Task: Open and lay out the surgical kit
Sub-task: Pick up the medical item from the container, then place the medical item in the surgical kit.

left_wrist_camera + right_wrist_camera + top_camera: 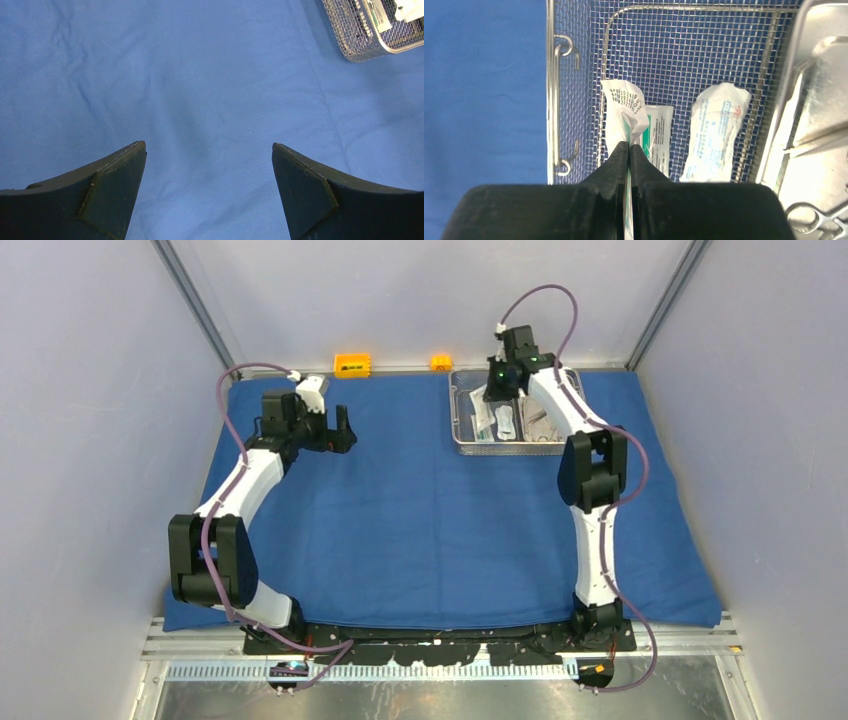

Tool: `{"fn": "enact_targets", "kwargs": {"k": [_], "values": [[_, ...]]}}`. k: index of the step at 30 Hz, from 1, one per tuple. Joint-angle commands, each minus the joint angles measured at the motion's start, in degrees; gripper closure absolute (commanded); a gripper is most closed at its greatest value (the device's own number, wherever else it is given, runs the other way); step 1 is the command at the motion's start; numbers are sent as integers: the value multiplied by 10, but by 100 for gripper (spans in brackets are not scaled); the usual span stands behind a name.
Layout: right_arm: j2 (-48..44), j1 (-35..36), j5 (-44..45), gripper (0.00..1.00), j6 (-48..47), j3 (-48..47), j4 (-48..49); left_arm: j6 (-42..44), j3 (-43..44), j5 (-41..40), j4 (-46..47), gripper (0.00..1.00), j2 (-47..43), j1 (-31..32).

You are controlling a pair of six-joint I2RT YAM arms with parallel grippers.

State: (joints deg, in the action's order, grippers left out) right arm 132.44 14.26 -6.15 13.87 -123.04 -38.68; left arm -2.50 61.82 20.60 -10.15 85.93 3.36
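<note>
Pinching a crumpled white packet (621, 112) by its lower end, at bottom centre of the right wrist view: right gripper (629, 147), black fingers pressed together on it. Black printed digits on the packet's upper flap. Just behind it, against the mesh, a second packet (660, 135), white with a green stripe. To the right of that, a third packet (716, 132), white with faint blue print, wrinkled. Under all three, tray (684, 60) of fine steel mesh with a wire rim and two small loop handles on its left wall. Along the tray's right side, pan (824, 75) of shiny steel, with ring handles (816, 220) of a thin instrument in it at the lower right corner. Beneath the tray and to its left, cloth (484, 100), plain blue, spread flat. In the top view, tray at upper centre-right of the cloth, close to its far edge, right gripper down inside the left half. Well apart at upper left, left gripper (209, 150), spread wide and holding nothing, above bare, slightly creased cloth, a tray corner at the upper right of its own view. Beyond the cloth's far edge, orange block (352, 364) and, to its right, smaller block (441, 362).
</note>
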Motion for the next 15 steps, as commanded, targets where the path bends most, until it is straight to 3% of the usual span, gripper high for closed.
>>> {"fn": "enact_targets", "kwargs": {"k": [1, 7, 15], "values": [[-114, -29, -49, 100, 24, 57, 35, 5, 11, 4, 13, 1, -12, 2], [-258, -93, -129, 100, 19, 196, 45, 11, 22, 7, 13, 1, -16, 2], [-498, -201, -191, 100, -30, 483, 45, 38, 24, 4, 20, 1, -7, 3]]}}
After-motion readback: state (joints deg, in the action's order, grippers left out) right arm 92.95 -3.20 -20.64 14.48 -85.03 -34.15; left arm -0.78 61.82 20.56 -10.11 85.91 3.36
